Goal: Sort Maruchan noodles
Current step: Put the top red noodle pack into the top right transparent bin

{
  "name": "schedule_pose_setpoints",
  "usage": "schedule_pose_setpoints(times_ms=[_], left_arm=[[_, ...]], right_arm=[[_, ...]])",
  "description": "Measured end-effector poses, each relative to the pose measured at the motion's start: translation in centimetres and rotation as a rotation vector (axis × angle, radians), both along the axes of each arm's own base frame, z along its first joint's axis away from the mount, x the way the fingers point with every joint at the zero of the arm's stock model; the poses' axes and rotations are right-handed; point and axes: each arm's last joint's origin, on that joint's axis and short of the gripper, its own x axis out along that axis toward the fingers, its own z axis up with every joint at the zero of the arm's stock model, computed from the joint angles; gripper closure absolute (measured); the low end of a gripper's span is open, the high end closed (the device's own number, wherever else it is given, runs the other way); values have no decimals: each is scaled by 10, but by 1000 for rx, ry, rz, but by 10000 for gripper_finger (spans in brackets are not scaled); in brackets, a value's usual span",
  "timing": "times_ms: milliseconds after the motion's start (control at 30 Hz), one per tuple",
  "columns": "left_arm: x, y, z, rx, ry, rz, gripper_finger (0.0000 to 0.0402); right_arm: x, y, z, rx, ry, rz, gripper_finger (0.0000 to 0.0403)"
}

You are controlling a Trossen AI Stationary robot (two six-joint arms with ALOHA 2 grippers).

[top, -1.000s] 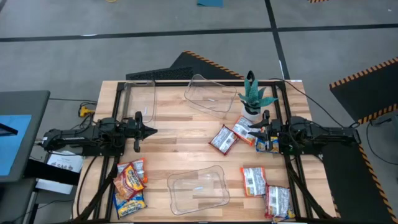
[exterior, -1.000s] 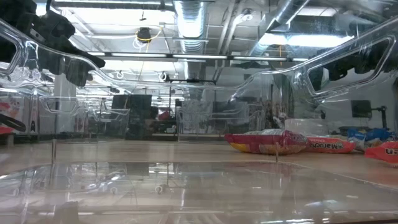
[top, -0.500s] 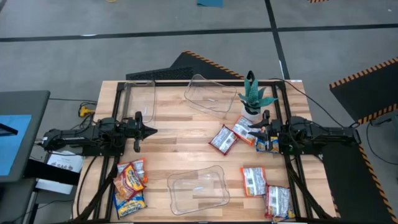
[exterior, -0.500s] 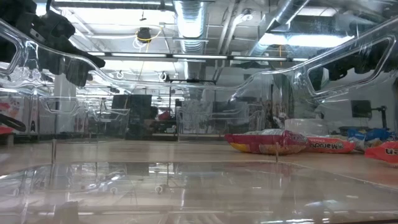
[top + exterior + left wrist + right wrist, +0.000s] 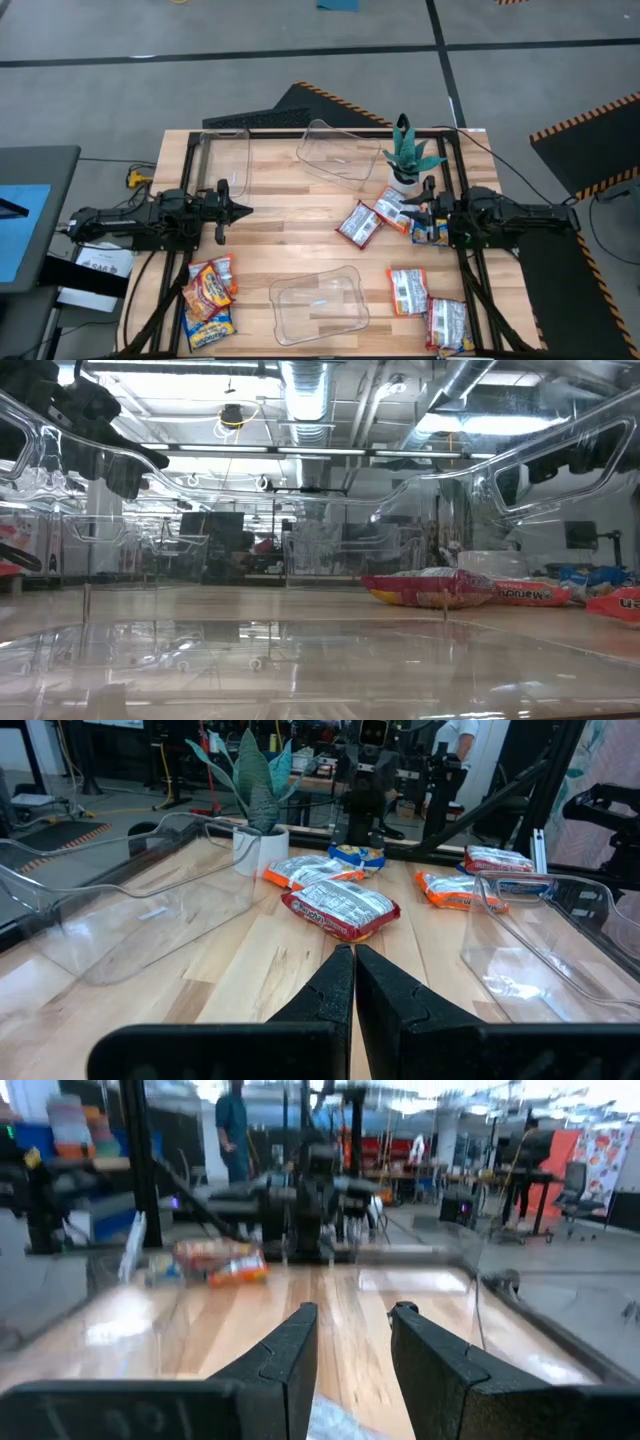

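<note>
Maruchan noodles lie flat on the wooden table in groups. Two red-and-white packets point(image 5: 358, 224) point(image 5: 390, 210) and a yellow-and-blue one point(image 5: 430, 232) lie by my right gripper point(image 5: 408, 209). Two more red packets point(image 5: 407, 290) point(image 5: 448, 325) sit at the near right. Orange packets point(image 5: 210, 285) and a yellow-and-blue one point(image 5: 207, 332) lie at the near left. My left gripper point(image 5: 243, 210) hovers at the table's left, shut point(image 5: 353, 965) and empty. My right gripper point(image 5: 352, 1342) points level toward the left, open, with nothing between its fingertips.
Three clear plastic bins stand on the table: far left point(image 5: 225, 160), far middle point(image 5: 340, 152) and near middle point(image 5: 318, 305). A small potted plant point(image 5: 408, 158) stands at the far right, close to my right gripper. Bare wood lies in the table's middle point(image 5: 290, 230).
</note>
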Motion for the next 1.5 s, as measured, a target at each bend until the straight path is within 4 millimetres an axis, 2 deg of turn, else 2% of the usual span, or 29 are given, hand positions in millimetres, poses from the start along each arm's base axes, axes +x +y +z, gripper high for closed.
schedule_pose_setpoints(times_ms=[133, 400, 800, 1000, 1167, 1367, 1500], left_arm=[[0, 0, 0, 0, 0, 0, 401], [0, 0, 0, 0, 0, 0, 401], [0, 0, 0, 0, 0, 0, 401], [0, 0, 0, 0, 0, 1, 401], [0, 0, 0, 0, 0, 0, 401], [0, 0, 0, 0, 0, 1, 401], [0, 0, 0, 0, 0, 0, 401]], right_arm=[[-2, 0, 13, 66, -141, 12, 251], [-10, 0, 35, 55, -384, 21, 251], [-12, 0, 38, 133, -424, 41, 251], [-16, -6, 46, 205, -519, -188, 251], [-7, -9, 59, 275, -465, -238, 251], [23, -12, 81, 261, -182, -361, 241], [37, -13, 98, 193, -10, -389, 221]])
